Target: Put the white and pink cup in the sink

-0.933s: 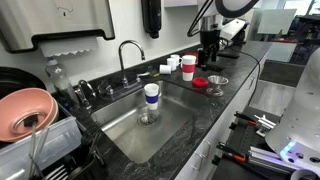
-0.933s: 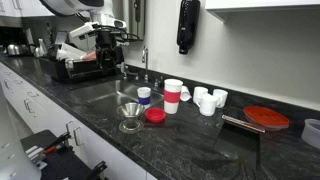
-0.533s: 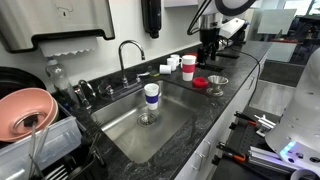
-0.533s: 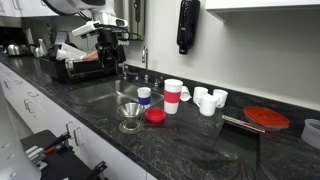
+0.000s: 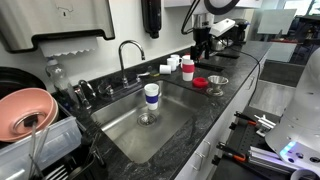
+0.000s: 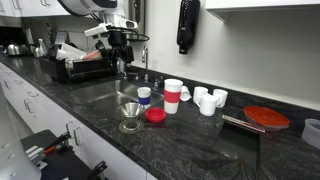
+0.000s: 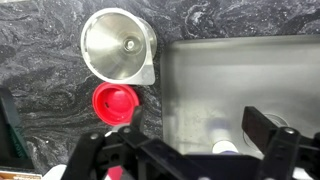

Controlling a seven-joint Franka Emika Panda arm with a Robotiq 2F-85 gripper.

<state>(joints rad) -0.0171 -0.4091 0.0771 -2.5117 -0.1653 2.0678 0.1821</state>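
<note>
We see the white and pink cup point(image 5: 188, 67) standing upright on the dark stone countertop point(image 5: 240, 75), right of center in the upper half of the frame. Its long axis is vertical, with the pink band around the middle and white above and below. In the exterior view from along the counter the cup point(image 6: 173, 95) stands at mid-frame, again vertical with the mouth facing up. It is on the counter beside the sink point(image 5: 120, 135), not in the basin, and nothing is touching it.

Just behind the cup are small white cups point(image 5: 173, 63). In front of it, toward the counter's edge, a red lid point(image 5: 200, 82) and a metal funnel point(image 5: 217, 83) sit side by side. A blue-banded cup point(image 5: 151, 95) stands upright inside the sink, and an arched faucet point(image 5: 130, 52) rises behind the basin. A pink bowl point(image 5: 25, 112) rests at the far left edge of the frame. A clear food container with a red lid point(image 6: 266, 118) lies on the counter at the right.

The gripper point(image 5: 202, 50) hangs above the counter, higher than the cup and holding nothing. In an exterior view it point(image 6: 123, 62) appears upper left of center.

In the wrist view the gripper point(image 7: 180, 155) enters from the bottom edge, its dark fingers point(image 7: 262, 125) spread wide apart and empty. The funnel point(image 7: 118, 45) sits at upper center with the red lid point(image 7: 114, 102) just below it, both on the countertop point(image 7: 40, 60). The steel sink point(image 7: 240, 80) fills the right side.
</note>
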